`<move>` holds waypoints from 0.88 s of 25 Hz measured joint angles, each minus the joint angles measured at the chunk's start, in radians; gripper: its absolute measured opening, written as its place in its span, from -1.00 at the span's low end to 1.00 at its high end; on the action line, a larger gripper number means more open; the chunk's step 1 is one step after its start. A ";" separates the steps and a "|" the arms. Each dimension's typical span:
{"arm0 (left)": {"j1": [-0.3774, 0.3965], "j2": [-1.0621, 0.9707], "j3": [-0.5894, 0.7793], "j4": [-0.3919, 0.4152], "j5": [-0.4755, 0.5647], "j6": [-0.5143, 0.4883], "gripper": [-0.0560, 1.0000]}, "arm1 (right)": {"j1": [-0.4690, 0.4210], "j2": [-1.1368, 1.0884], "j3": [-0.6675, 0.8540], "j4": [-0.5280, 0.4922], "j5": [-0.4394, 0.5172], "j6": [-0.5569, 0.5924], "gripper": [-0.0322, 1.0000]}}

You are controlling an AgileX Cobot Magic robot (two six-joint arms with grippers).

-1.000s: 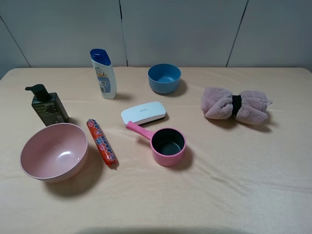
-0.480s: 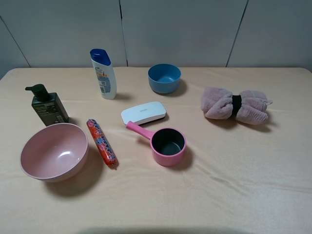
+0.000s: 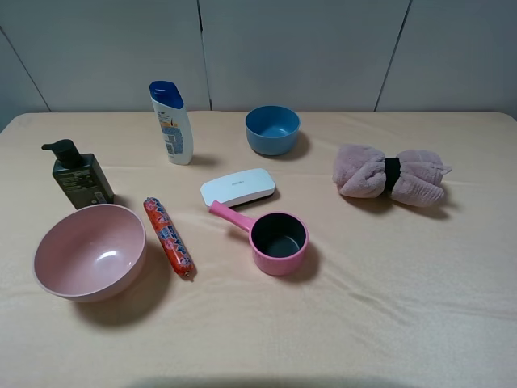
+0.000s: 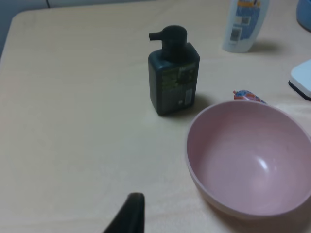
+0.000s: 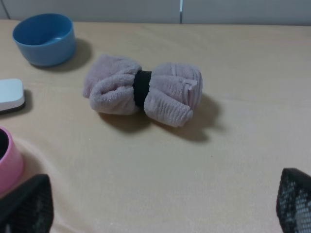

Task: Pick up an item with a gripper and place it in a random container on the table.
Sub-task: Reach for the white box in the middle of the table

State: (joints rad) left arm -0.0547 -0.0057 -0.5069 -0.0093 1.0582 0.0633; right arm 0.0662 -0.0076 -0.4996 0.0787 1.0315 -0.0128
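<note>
well apart from the right fingers (image 5: 25,206), white case (image 3: 237,187) on table (image 3: 388,307)

white case (image 3: 237,187) flat, centre; pink bowl (image 3: 90,251) upright, front-left

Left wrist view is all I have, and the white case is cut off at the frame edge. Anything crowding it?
Observer: The white case lies flat. The pink saucepan points its handle at the case's near edge; I cannot tell whether they touch.
Operator: Any containers besides the pink bowl?
Observer: A blue bowl stands behind the case, with nothing visible inside.
Operator: Right gripper?
Observer: The right gripper is open and holds nothing. A rolled towel lies ahead of it.
</note>
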 joint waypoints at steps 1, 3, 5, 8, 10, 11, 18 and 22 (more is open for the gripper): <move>0.000 0.008 -0.006 0.009 0.000 0.000 0.98 | 0.000 0.000 0.000 0.000 0.000 0.000 0.41; 0.000 0.024 -0.013 0.009 0.000 0.000 0.98 | 0.000 0.000 0.000 0.000 0.000 0.000 0.41; 0.000 0.066 -0.029 0.009 -0.001 0.000 0.98 | 0.000 0.000 0.000 0.000 -0.001 0.000 0.41; 0.000 0.140 -0.058 0.009 -0.003 0.000 0.98 | 0.000 0.000 0.000 0.000 -0.001 0.000 0.41; 0.000 0.197 -0.081 0.009 -0.007 0.000 0.98 | 0.000 0.000 0.000 0.000 -0.001 0.000 0.41; 0.000 0.226 -0.095 0.009 -0.009 0.000 0.98 | 0.000 0.000 0.000 0.000 -0.001 0.000 0.41; 0.000 0.424 -0.207 0.009 -0.016 0.006 0.98 | 0.000 0.000 0.000 0.000 -0.001 0.000 0.41; 0.000 0.531 -0.272 -0.006 -0.017 0.039 0.98 | 0.000 0.000 0.000 0.000 -0.001 0.000 0.41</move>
State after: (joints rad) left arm -0.0547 0.5251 -0.7790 -0.0152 1.0414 0.1019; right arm 0.0662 -0.0076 -0.4996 0.0787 1.0307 -0.0128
